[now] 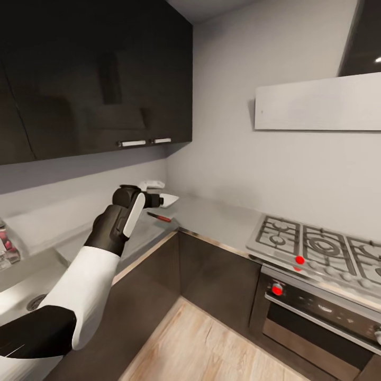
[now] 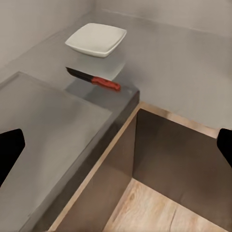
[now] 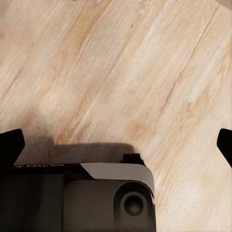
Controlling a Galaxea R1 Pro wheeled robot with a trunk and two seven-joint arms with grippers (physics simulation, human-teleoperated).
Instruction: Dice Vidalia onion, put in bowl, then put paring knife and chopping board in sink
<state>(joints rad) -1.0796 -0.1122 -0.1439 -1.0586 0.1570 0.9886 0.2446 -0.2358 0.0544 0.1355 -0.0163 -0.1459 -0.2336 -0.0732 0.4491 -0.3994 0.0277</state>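
Note:
The white squarish bowl (image 2: 96, 39) stands on the grey countertop (image 2: 183, 63) near the corner. The paring knife (image 2: 94, 79), with a red handle and dark blade, lies just in front of the bowl. My left gripper (image 2: 117, 147) hovers open above the counter's edge, short of the knife, holding nothing. In the head view the left gripper (image 1: 157, 200) partly hides the bowl (image 1: 170, 199), with the knife (image 1: 159, 216) below it. The steel sink (image 1: 16, 304) is at the lower left. My right gripper (image 3: 117, 145) hangs open over the wood floor. The Vidalia onion and chopping board are out of view.
A gas hob (image 1: 317, 246) and an oven (image 1: 317, 317) with red knobs stand along the right wall. Glossy black wall cabinets (image 1: 95, 79) hang over the counter. Wood-plank floor (image 1: 211, 344) lies in the corner between the cabinet runs.

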